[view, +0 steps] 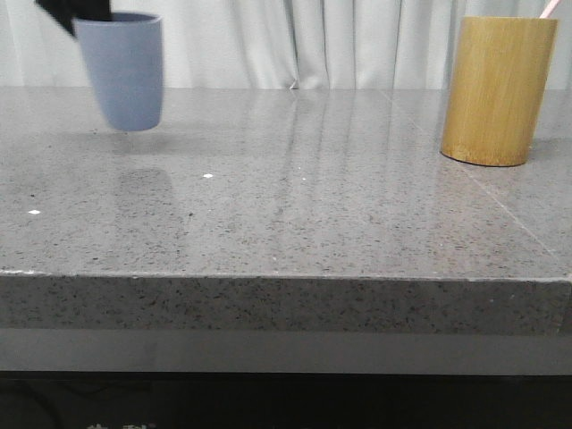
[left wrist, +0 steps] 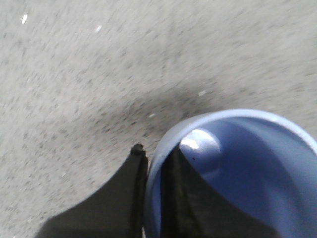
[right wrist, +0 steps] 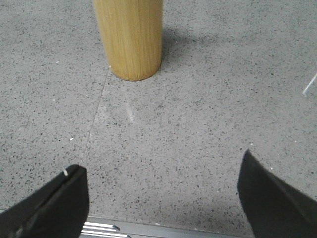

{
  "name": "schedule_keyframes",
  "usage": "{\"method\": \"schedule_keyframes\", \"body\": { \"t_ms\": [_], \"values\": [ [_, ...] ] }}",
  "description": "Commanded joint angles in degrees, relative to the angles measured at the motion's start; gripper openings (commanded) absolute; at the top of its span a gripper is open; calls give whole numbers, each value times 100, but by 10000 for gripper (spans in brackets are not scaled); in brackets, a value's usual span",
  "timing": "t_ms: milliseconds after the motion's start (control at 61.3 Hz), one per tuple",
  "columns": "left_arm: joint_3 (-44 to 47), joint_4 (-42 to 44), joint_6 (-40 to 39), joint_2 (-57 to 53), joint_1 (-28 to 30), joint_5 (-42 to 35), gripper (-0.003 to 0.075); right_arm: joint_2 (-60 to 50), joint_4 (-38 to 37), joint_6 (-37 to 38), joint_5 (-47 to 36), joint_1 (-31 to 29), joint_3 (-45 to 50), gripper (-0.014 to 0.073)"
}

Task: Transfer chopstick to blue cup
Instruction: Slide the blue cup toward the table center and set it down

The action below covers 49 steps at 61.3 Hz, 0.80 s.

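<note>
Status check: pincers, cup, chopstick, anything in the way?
Left pincer clamped on blue cup rim, cup lifted. Right pincer open. Chopstick in bamboo holder. Table between them bare.

The blue cup [view: 121,71] is a matte pale blue outside, with a deeper blue interior and one pale glossy highlight in the left wrist view. The bamboo cylinder [view: 497,89] is yellow-brown with fine vertical grain. The chopstick [view: 550,8] tip above it is pale pink. The table [view: 295,214] is grey stone speckled with black and white flecks. The left gripper [left wrist: 153,198] and right gripper [right wrist: 163,198] fingers are black. The curtain [view: 313,40] behind is white.
</note>
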Motion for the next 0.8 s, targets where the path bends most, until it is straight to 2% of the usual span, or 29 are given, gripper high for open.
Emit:
{"method": "schedule_keyframes", "body": {
  "t_ms": [0,392,587,783],
  "values": [
    [-484,-154,13,-305,-353,-124,-19,41,56,-46,-338,-16,-179,621],
    [-1467,-165,57,292,-1441,59,-19,41,56,-46,-338,-16,-179,621],
    [-1583,-178,57,604,-1717,59,-19,41,56,-46,-338,-16,-179,621],
    [-1592,-188,57,777,-1744,49,-19,41,56,-46,-338,-16,-179,621]
  ]
}}
